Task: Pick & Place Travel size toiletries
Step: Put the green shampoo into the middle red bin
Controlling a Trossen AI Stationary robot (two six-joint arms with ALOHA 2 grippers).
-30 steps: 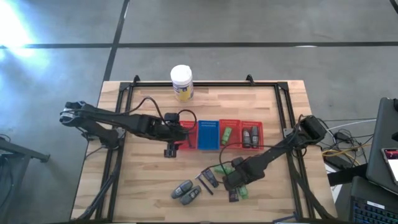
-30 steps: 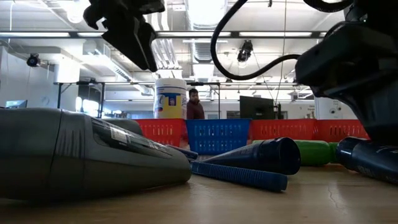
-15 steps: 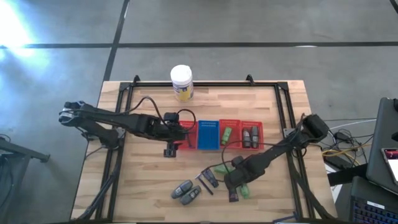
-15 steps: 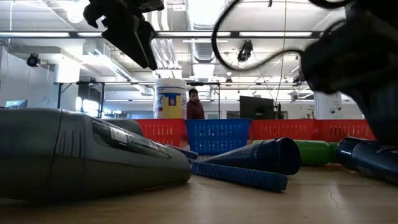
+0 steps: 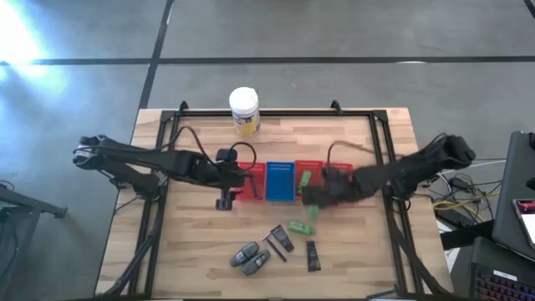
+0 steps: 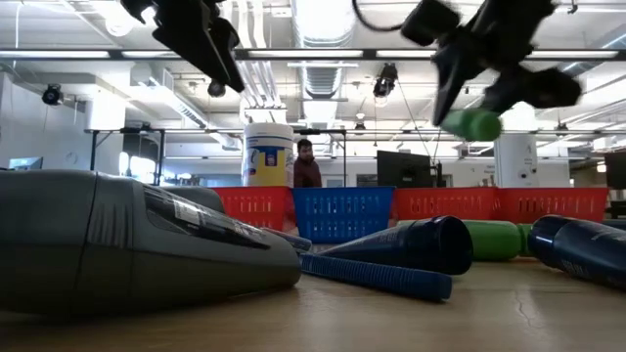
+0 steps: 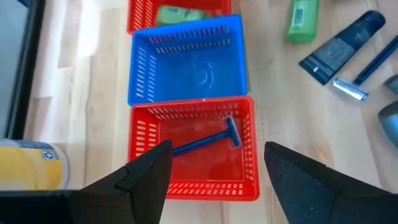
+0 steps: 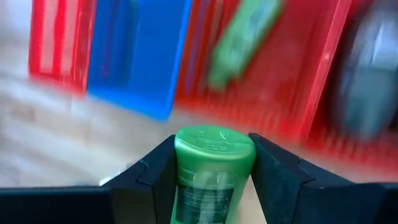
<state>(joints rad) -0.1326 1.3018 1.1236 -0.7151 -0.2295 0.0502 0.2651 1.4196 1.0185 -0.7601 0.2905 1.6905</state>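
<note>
My right gripper (image 8: 212, 177) is shut on a bright green little bottle (image 6: 472, 124) and hangs in the air by the near side of the baskets (image 5: 312, 203). A second green bottle (image 5: 298, 227), two black flat tubes (image 5: 282, 238) (image 5: 312, 255), a thin dark stick (image 5: 272, 247) and two grey oval bottles (image 5: 251, 257) lie flat on the near part of the table. My left gripper (image 7: 214, 168) is open and hovers over the leftmost red basket (image 7: 193, 149), which holds a blue razor (image 7: 208, 142). My right gripper pinches the green bottle between its two fingers (image 8: 152, 174), which lie on either side of the body near its base. The base end shows at the fingertips. The bottle is lifted clear of the table.
Four mesh baskets stand in a row mid-table: red, blue (image 5: 280, 181), red with a green bottle (image 5: 306, 179), and red (image 5: 339, 180) partly under my right arm. A white jar with a yellow label (image 5: 244, 111) stands by the far edge. A person shows far behind the table (image 6: 306, 166).
My right gripper has risen from the near part of the table with the green bottle in its hold and has moved toward the far edge, up to the row of baskets. The bottle, which lay beside a black tube, is now lifted clear.
</note>
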